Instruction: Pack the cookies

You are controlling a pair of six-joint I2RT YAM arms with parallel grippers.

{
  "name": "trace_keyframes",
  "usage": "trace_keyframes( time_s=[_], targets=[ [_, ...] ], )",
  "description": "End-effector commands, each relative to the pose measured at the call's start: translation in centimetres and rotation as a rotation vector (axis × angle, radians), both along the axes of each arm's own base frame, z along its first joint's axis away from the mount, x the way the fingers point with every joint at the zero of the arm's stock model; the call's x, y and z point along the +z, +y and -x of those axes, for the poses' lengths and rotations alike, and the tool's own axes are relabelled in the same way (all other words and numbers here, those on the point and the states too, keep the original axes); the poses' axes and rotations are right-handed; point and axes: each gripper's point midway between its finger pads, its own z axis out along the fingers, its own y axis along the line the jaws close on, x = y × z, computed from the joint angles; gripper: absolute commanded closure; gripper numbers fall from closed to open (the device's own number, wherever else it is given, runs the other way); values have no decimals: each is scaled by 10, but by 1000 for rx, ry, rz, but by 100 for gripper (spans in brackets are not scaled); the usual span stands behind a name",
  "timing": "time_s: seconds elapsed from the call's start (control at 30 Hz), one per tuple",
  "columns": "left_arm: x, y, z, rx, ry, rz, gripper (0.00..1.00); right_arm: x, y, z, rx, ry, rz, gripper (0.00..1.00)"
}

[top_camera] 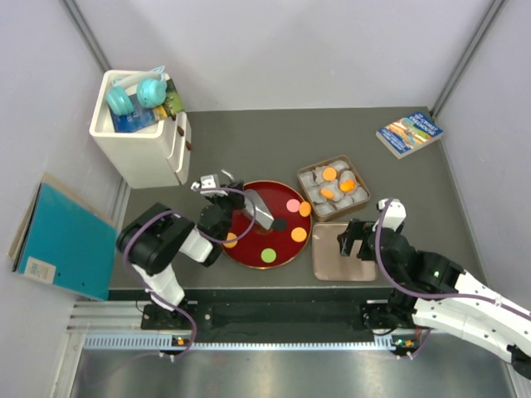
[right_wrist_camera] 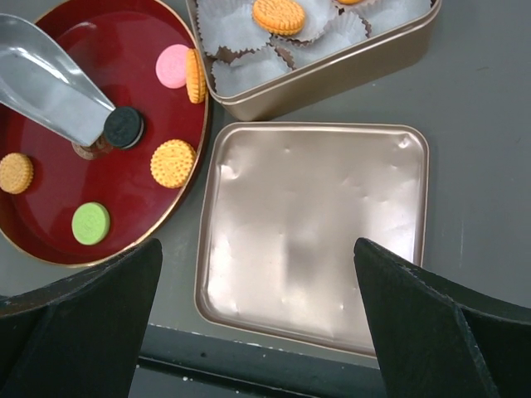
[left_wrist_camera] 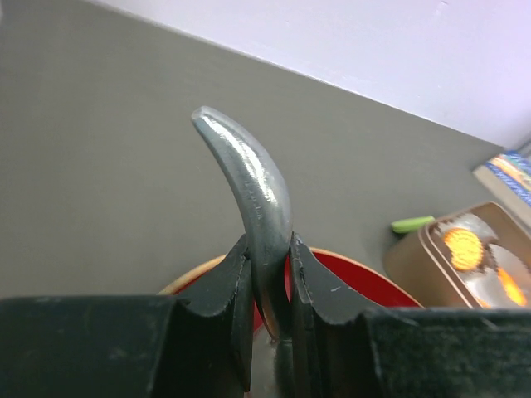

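With the left gripper [left_wrist_camera: 268, 257] clenched on the curved handle of the metal spatula [left_wrist_camera: 253, 186] and the blade over the red plate [right_wrist_camera: 133, 50], tip at a dark cookie [right_wrist_camera: 124, 126] near the centre (touching or just short, can't tell), the pickup is the main risk. The blade looks slick and tilted, so a push likely shoves the disc across the plate instead of getting under it, or it slides off on the way to the tin [right_wrist_camera: 332, 70]. Also loose on the plate: pink cookie [right_wrist_camera: 172, 65], edge-up orange cookie [right_wrist_camera: 196, 75] leaning at the rim beside it, two flat orange cookies [right_wrist_camera: 172, 162], green cookie [right_wrist_camera: 90, 223]. The edge-up one sits on the tin side, so a sideways sweep could flick it over the rim. The handle is rounded and narrow in the jaws, so side load may twist it. The right gripper [right_wrist_camera: 257, 257] hangs spread wide, holding nothing, over the lid [right_wrist_camera: 315, 207], which lies just beside plate and tin, so the arms could clash if the left swings across. The tin has orange cookies in white paper cups [right_wrist_camera: 236, 29], some empty; a sloppy drop could miss a cup.
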Motion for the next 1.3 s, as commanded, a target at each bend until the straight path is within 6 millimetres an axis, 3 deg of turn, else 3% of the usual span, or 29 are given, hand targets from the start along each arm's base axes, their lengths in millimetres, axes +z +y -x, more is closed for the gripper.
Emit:
trace_keyframes(
  time_s=[0.0, 0.1, 0.27, 0.43, 0.6, 0.77, 1.27],
  targets=[
    [-6, -21, 13, -123, -61, 96, 100, 6, 4, -4, 1, -14, -6, 1],
    [-14, -35, 16, -167, -40, 97, 100, 5, 5, -4, 3, -8, 5, 1],
    [-19, -37, 13, -103, -36, 93, 100, 1, 6, -4, 9, 5, 16, 1],
    [-4, -34, 6, -35, -82, 71, 100, -1, 7, -2, 15, 18, 18, 1],
    [8, -65, 2, -158, -130, 59, 100, -5, 11, 0, 32, 37, 22, 1],
    [-7, -81, 9, -214, -77, 124, 100, -6, 12, -1, 31, 46, 34, 1],
    [-26, -77, 17, -206, -6, 175, 100, -13, 18, 0, 28, 76, 19, 1]
  ],
)
